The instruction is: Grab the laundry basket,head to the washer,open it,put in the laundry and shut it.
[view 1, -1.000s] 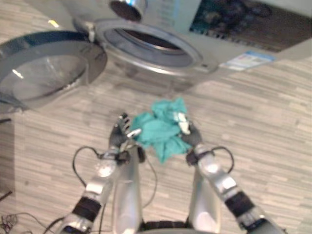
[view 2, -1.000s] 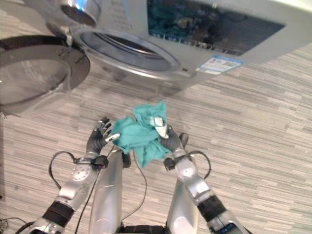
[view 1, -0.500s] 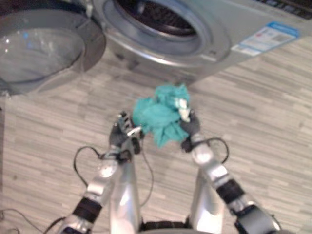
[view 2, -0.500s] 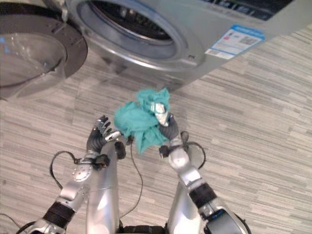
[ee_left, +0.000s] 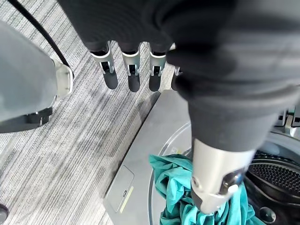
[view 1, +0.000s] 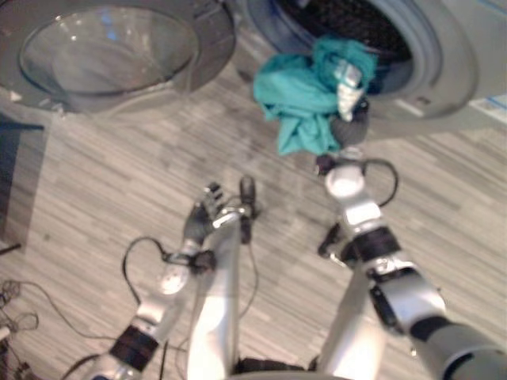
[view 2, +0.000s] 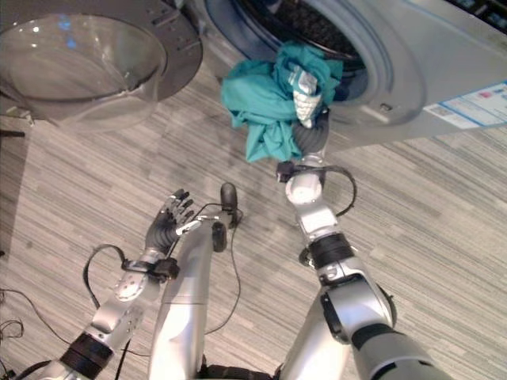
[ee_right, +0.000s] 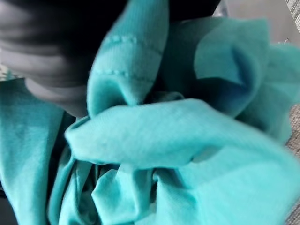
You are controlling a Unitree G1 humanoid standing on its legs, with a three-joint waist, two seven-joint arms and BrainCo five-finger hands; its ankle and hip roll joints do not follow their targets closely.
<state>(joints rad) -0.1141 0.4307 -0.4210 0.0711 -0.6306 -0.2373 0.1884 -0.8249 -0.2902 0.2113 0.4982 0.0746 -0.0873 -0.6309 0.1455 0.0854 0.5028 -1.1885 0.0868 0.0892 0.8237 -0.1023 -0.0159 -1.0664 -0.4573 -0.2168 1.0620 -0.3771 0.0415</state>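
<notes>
A bunched teal cloth (view 1: 305,91) hangs at the lower rim of the washer's round opening (view 1: 428,55), partly over the dark drum. My right hand (view 1: 348,99) is shut on this cloth and reaches out to the opening; the cloth (ee_right: 178,140) crowds close around it in the right wrist view. The washer's door (view 1: 111,51) stands swung open to the left, its glass bowl facing up. Lower down over the floor, my left hand (view 2: 166,226) hangs open with straight fingers (ee_left: 133,70) and holds nothing. The teal cloth (ee_left: 178,187) and the drum (ee_left: 276,173) also show past it.
The grey washer front (view 2: 467,71) with a white-and-blue label (view 2: 475,103) runs along the upper right. Striped grey wood-look floor (view 1: 95,182) spreads all around. A dark panel (view 1: 16,182) stands at the left edge.
The camera has tilted and come closer to the washer. My right hand has carried the teal cloth forward to the drum opening. My left hand has stayed open and about where it was.
</notes>
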